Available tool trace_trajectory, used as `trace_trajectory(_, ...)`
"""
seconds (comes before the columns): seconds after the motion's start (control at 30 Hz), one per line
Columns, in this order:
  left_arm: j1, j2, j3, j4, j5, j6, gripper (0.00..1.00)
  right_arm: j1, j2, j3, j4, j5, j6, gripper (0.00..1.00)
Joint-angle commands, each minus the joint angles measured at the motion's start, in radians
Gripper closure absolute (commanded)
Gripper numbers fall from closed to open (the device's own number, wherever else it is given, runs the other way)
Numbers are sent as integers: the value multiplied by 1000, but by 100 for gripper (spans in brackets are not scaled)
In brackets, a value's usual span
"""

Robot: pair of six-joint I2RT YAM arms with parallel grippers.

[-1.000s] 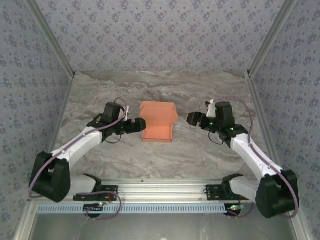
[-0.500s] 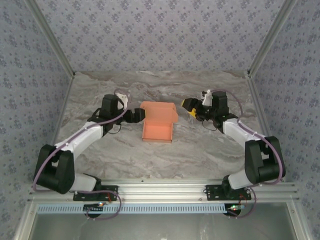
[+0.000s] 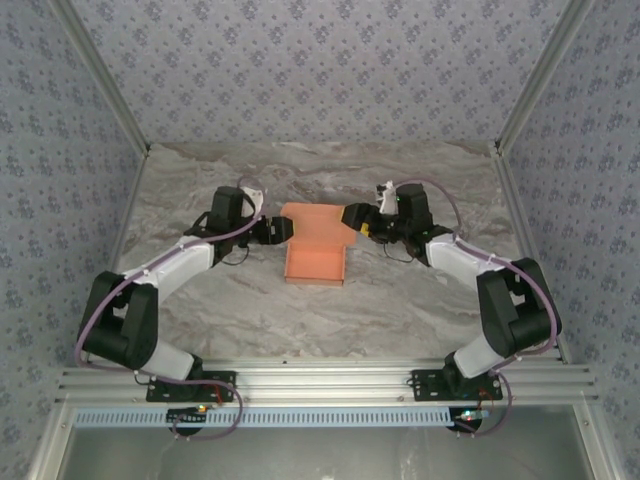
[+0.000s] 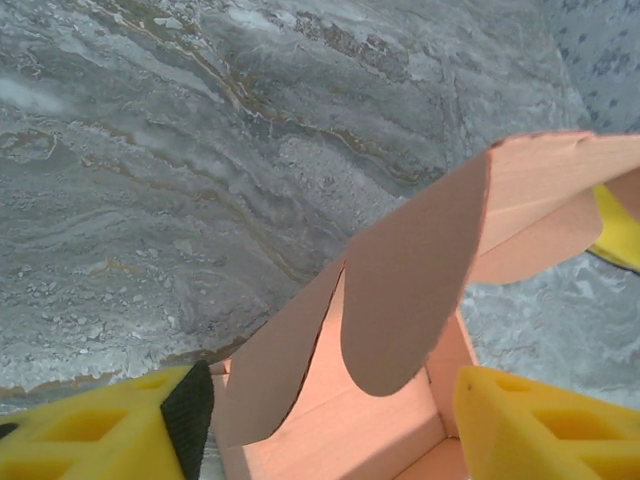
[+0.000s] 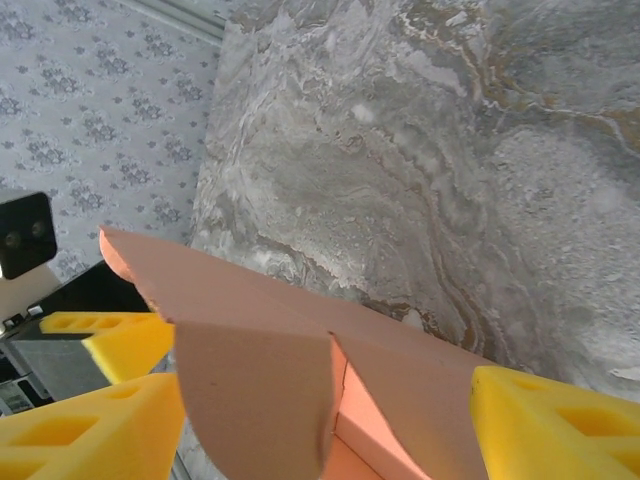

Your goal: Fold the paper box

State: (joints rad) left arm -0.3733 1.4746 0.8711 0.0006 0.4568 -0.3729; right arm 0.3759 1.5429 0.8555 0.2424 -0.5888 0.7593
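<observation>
Since the paper box (image 3: 315, 245) sits half-formed on the tabletop (image 3: 400, 300), the left pincer (image 3: 282, 230) at its nine o'clock and right pincer (image 3: 353, 217) at two o'clock, both agape and empty, should press inward evenly.

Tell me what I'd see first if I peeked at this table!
The bright orange paper box jumps out, sitting half-folded in the middle of the grey marbled table with its flaps sticking up. The yellow left fingers and right fingers sit at its two sides, straddling those flaps.
</observation>
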Motion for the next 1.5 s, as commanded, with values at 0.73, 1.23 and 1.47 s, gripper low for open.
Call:
trace_trajectory(0.73,-130,-15,42,-162,-275,-40,73,260,-87,125,-388,521,-121,34)
trace_trajectory(1.23,-148,-41,82,-244,-391,-15,87,322,-56,176,-483,630,-268,51)
trace_trajectory(1.47,-150,-28,100,-263,-400,-31,88,325,5,235,-509,599,-294,71)
